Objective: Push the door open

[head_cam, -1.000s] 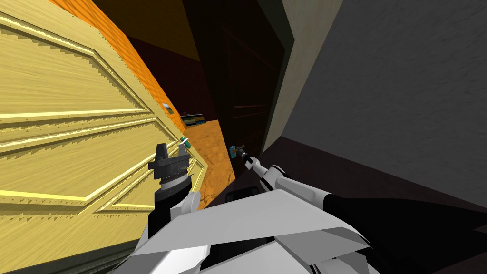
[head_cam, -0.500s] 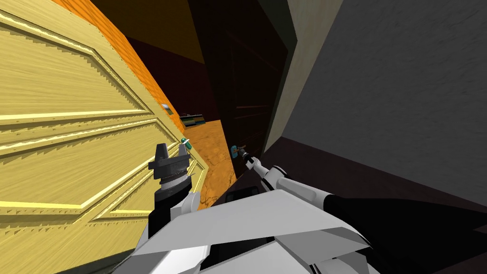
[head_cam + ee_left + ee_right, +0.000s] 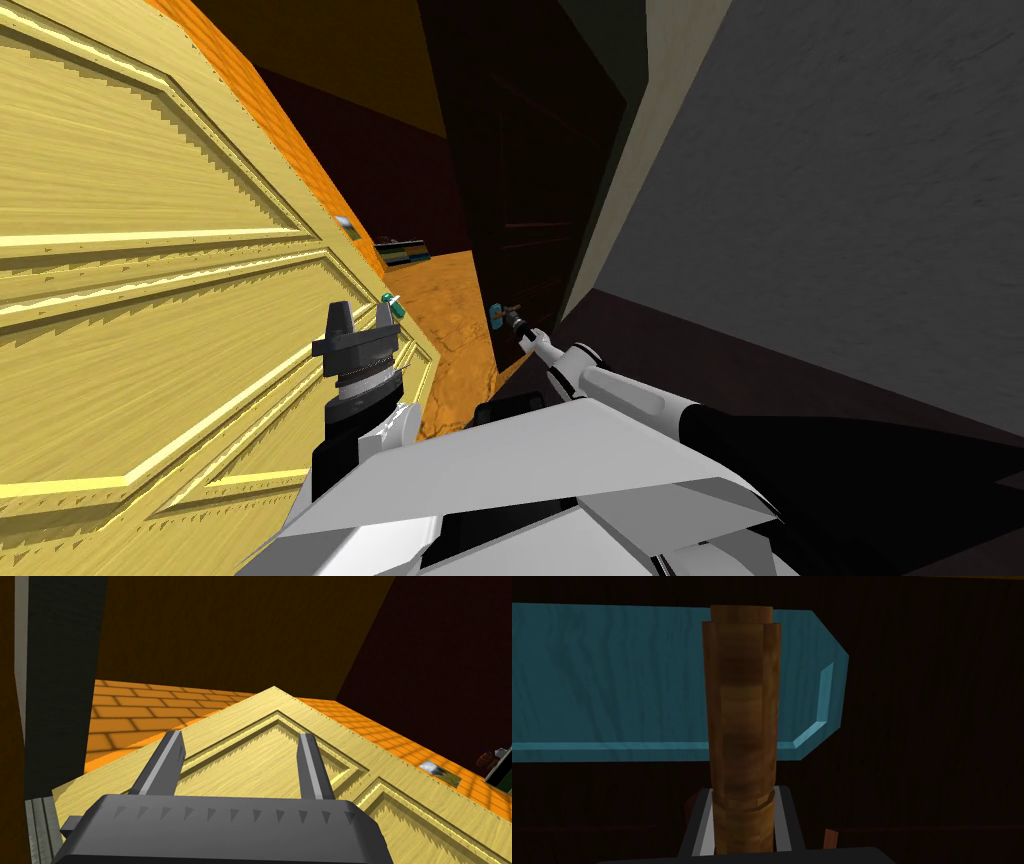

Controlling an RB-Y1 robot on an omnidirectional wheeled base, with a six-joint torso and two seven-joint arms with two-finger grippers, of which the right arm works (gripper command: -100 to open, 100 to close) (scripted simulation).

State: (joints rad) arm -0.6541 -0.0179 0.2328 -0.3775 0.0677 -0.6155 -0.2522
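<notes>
Gripping a brown, wood-grained cylindrical lever handle [image 3: 742,701], the right gripper [image 3: 743,803] has its 2 fingers clamped on the handle's sides. The handle belongs to the dark, almost black panelled door [image 3: 530,200], which stands ahead and slightly right, beside the pale beige door frame [image 3: 612,180].

Progress, as judged: the door appears partly open, with a wedge of orange floor [image 3: 450,300] showing past its handle edge. More outward swing seems to be left.

Orientation: the door's long axis is upright, and its handle edge looks angled away from the frame. The handle's axis runs along the fingers and crosses the long teal backplate [image 3: 612,676] squarely.

The left gripper [image 3: 360,315] hovers with fingers spread before a yellow panelled door leaf [image 3: 150,300].
</notes>
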